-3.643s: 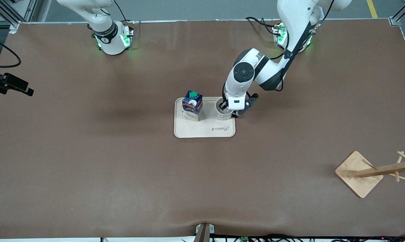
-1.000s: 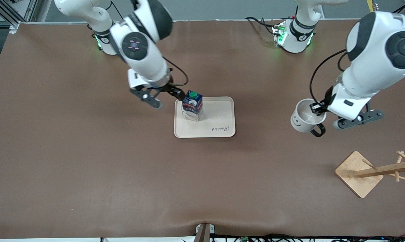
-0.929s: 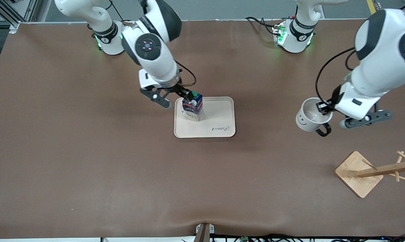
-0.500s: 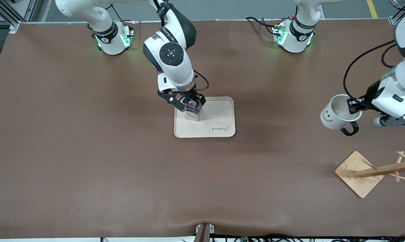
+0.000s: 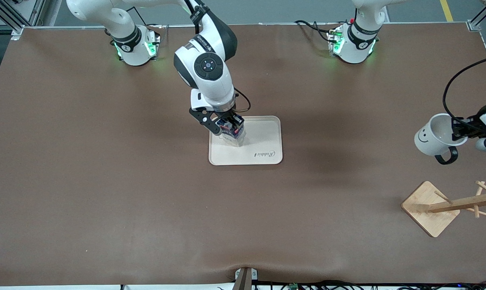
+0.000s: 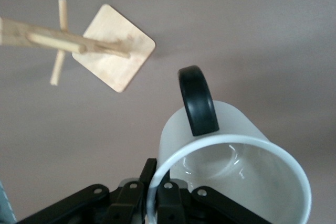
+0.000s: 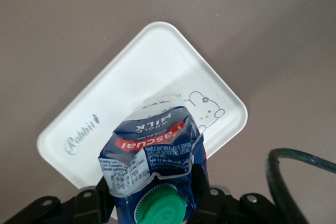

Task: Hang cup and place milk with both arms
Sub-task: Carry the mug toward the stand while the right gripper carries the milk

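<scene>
Front view, left claw [image 5: 465, 131] clamping cup [image 5: 435, 139] rim aloft, right claw [image 5: 225, 124] closing around milk [image 5: 231, 133]

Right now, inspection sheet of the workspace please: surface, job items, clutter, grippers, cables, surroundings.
Surface: brown table, slight ripple at the camera edge.
Milk: tilted on the white tray, top dented in the right wrist view.
Cup: in the air, handle toward the wooden rack.
Clutter: nothing seen.
Right gripper: closing around the milk.
Left gripper: clamped on the cup's rim, over the table's left-arm end.
Cables: black cable looping from the left arm.
Surroundings: grey floor, metal frame.
</scene>
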`<action>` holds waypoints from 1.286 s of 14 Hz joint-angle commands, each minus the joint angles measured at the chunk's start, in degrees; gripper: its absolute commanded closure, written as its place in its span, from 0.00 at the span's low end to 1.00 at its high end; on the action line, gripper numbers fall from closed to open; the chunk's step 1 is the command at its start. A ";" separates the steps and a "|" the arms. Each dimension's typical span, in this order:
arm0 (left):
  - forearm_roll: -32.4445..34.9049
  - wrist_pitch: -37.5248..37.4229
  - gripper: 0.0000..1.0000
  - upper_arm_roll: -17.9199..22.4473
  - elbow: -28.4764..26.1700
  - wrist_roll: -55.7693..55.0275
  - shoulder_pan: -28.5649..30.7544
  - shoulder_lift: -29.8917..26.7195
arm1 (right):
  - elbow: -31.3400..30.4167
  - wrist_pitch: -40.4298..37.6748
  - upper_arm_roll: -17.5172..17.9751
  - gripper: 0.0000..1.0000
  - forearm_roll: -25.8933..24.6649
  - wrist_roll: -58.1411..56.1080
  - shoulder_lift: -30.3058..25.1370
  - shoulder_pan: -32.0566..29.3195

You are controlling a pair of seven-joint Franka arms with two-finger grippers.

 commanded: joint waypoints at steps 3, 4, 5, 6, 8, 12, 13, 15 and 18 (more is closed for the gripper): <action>0.95 6.47 1.00 -0.55 1.71 10.91 4.40 3.29 | 11.67 -21.29 0.19 1.00 -0.39 -7.69 -1.87 -8.82; 0.95 7.01 1.00 -0.55 2.41 11.18 4.75 3.73 | 11.68 -24.21 0.02 1.00 -0.74 -13.57 -3.35 -10.93; 0.95 7.01 1.00 -0.55 3.37 11.27 4.84 4.69 | 11.25 -26.24 0.02 1.00 -0.92 -18.50 -4.76 -13.99; 1.12 7.01 1.00 -0.55 4.60 11.54 5.02 5.83 | 10.81 -28.18 0.02 1.00 -1.09 -22.03 -6.08 -16.37; 0.95 7.36 1.00 -0.55 6.62 13.46 6.33 7.68 | 8.36 -30.74 0.02 1.00 -4.76 -29.41 -8.80 -20.68; 0.25 9.12 1.00 -0.64 6.81 14.26 7.74 8.92 | -1.31 -28.64 0.11 1.00 -9.62 -47.26 -15.66 -31.22; -0.54 9.12 1.00 -0.64 6.81 14.26 7.83 8.92 | -3.85 -27.24 0.02 1.00 -9.71 -52.95 -16.98 -34.56; -3.34 9.12 1.00 -0.55 6.72 14.44 8.71 9.36 | -12.18 -19.71 0.02 1.00 -9.71 -63.42 -20.49 -41.07; -5.37 9.12 1.00 -0.64 6.72 15.49 10.38 10.41 | -21.86 -11.52 0.11 1.00 -9.71 -66.89 -22.52 -47.23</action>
